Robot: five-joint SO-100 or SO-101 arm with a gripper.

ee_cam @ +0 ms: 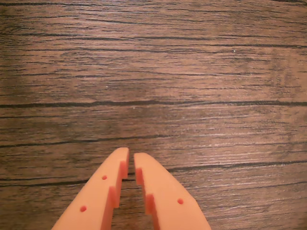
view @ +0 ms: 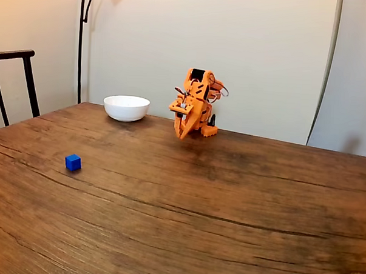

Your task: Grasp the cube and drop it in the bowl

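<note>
A tiny bright-blue cube (view: 73,162) rests on the wooden table (view: 229,199) toward the left in the fixed view. The white bowl (view: 126,107) stands at the far side of the table, left of the orange arm. The arm is folded up at the back, and its gripper (view: 182,136) points down just above the table, far from the cube. In the wrist view the two orange fingers (ee_cam: 113,184) come in from the bottom edge with only a thin gap at the gripper (ee_cam: 131,158) tips, nothing between them, over bare wood.
A dark chair back (view: 15,75) stands past the table's left edge and a lamp pole (view: 81,41) rises behind the bowl. A pale wall runs behind the arm.
</note>
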